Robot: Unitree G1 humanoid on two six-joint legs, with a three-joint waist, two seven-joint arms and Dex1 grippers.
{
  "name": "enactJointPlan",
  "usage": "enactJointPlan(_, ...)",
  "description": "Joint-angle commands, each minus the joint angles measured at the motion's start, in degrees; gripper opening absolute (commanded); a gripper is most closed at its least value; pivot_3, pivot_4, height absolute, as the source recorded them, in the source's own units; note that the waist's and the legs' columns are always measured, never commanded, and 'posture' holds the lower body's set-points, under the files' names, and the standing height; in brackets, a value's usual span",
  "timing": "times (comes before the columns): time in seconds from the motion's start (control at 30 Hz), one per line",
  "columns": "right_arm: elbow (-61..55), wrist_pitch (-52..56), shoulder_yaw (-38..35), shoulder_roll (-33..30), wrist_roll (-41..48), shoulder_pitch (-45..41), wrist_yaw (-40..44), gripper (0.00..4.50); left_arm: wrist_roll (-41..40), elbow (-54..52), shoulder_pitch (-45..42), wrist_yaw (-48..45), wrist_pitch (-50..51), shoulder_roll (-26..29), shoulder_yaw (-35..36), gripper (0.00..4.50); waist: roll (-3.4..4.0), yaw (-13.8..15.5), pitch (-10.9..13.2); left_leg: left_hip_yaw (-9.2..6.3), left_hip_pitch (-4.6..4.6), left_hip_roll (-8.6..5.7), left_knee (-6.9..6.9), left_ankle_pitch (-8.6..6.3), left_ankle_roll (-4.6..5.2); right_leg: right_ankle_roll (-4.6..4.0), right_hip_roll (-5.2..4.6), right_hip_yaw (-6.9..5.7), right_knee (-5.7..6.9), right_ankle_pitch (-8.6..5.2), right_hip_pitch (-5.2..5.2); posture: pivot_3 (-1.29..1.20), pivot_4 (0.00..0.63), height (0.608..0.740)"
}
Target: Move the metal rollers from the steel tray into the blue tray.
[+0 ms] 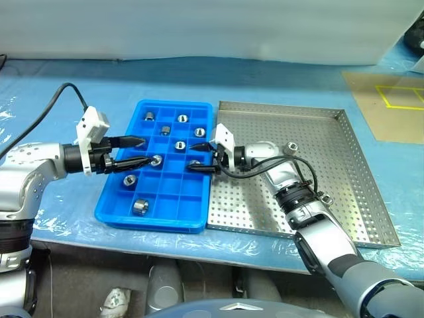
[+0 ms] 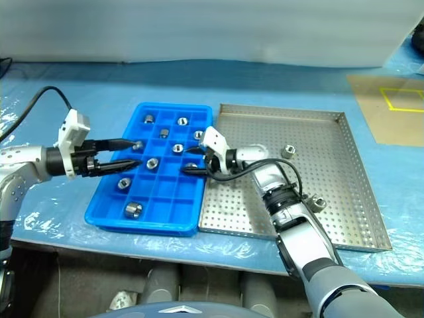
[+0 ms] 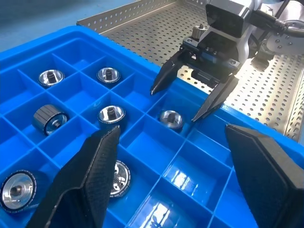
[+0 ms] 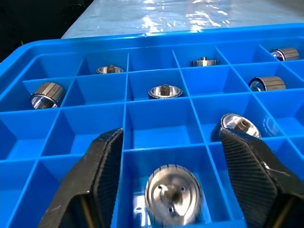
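The right gripper [image 4: 168, 156] stands with its 2 black fingers parted over the blue tray [image 4: 156, 128], a metal roller [image 4: 173, 195] (shiny, blurred) lying in the compartment between them.

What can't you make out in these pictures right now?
- Steel tray: in the left eye view the right arm covers part of its floor, so rollers beneath it can't be counted.
- Blue tray: the right wrist view cuts off its near compartments.
- Roller between the right gripper's open fingers: whether it rests flat is unclear.
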Motion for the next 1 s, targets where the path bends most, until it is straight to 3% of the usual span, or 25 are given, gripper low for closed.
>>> enactJointPlan(0.03, -5.0, 0.6, -2.7, -1.3, 1.0, 0.4, -1.3, 3.27, 0.5, 2.7, -4.5, -1.4, -2.4, 0.5, -1.2, 3.72, 0.0, 0.0, 0.0, -0.01, 0.0, 0.0, 0.01, 0.01, -0.02, 0.0, 0.0, 0.0, 0.02, 0.0, 0.0, 0.09, 0.15, 0.74)
enactJointPlan(0.27, -11.8, 3.5, -9.6, -7.1, 2.7, 0.4, -6.2, 3.27, 3.4, 15.8, -19.3, -5.2, -8.0, -4.1, -6.8, 3.72, -0.02, -0.2, 0.0, -0.01, 0.01, -0.05, 0.09, 0.03, -0.06, 0.01, 0.06, 0.08, 0.07, 0.01, 0.04, -0.04, 0.15, 0.74)
enactJointPlan(0.47, -11.6, 4.2, -14.4, -13.4, 2.1, 2.4, -9.9, 3.27, 7.7, 26.0, -27.0, -9.7, -14.3, -10.8, -12.5, 3.72, -0.05, -1.5, 0.0, -0.01, 0.02, -0.09, 0.12, 0.03, -0.04, 0.03, 0.06, 0.32, 0.06, 0.02, 0.08, -0.13, 0.15, 0.74)
enactJointPlan(0.7, -0.2, 0.2, -18.5, -17.1, 0.6, 5.1, -15.8, 3.27, 10.8, 31.3, -30.2, -11.9, -18.7, -16.7, -15.1, 3.72, -0.07, -3.7, 0.0, -0.03, 0.0, -0.1, 0.17, -0.03, 0.07, 0.16, 0.15, 0.51, 0.08, 0.11, 0.08, -0.18, 0.15, 0.74)
enactJointPlan(1.0, 8.4, -4.9, -18.2, -17.6, -0.9, 5.1, -17.7, 3.27, 10.7, 30.0, -29.1, -12.5, -17.4, -17.3, -14.3, 3.72, -0.08, -4.7, 0.0, -0.01, 0.01, -0.1, 0.32, -0.07, 0.16, 0.03, 0.16, 0.5, 0.09, 0.03, 0.09, -0.17, 0.15, 0.74)
